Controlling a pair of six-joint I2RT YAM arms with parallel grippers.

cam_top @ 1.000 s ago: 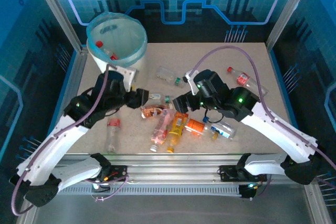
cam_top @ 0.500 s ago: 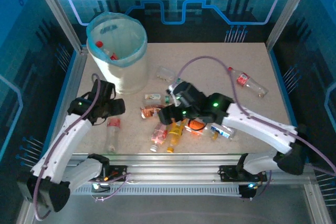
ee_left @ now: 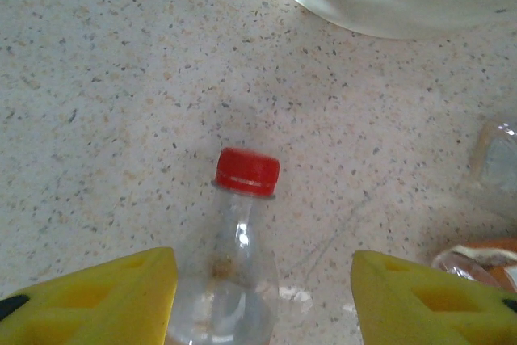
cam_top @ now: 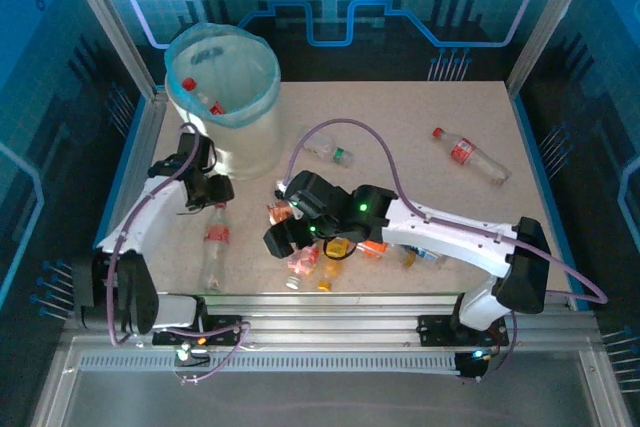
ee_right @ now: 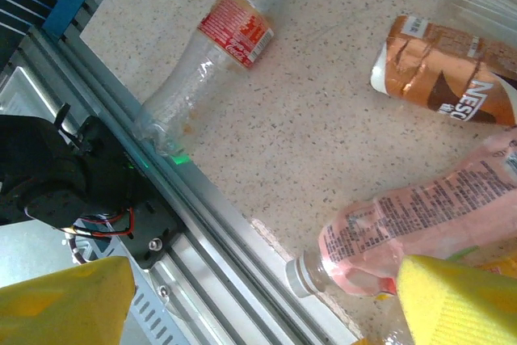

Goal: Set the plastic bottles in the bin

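A: Where is the left gripper point(ee_left: 258, 284) hanging right now?
B: It is hovering low over the table point(ee_left: 97, 78), just in front of the bin point(cam_top: 245, 152), its yellow fingers point(ee_left: 105, 300) standing spread. A clear bottle point(ee_left: 234, 296) with a red cap is lying between them, cap pointing toward the bin.
A: Is it pinching that bottle?
B: No. A wide gap is showing on one side. On the other, finger and bottle may be touching, but the edge is too close to call.
A: And the right gripper point(ee_right: 265, 280)?
B: It is stretching toward the near table edge, jaws gaping wide and gripping nothing. A pink bottle point(ee_right: 428, 212) is lying with its white-capped end just beside one finger, and a brown-labelled bottle point(ee_right: 444, 78) is lying beyond it.
A: Where are the other bottles sitting?
B: A heap point(cam_top: 300, 262) is lying mid-table under the right arm point(cam_top: 440, 230), a green-capped bottle point(cam_top: 327, 152) and a red-labelled bottle point(cam_top: 470, 155) are lying apart farther back, and a few are sitting inside the bin.
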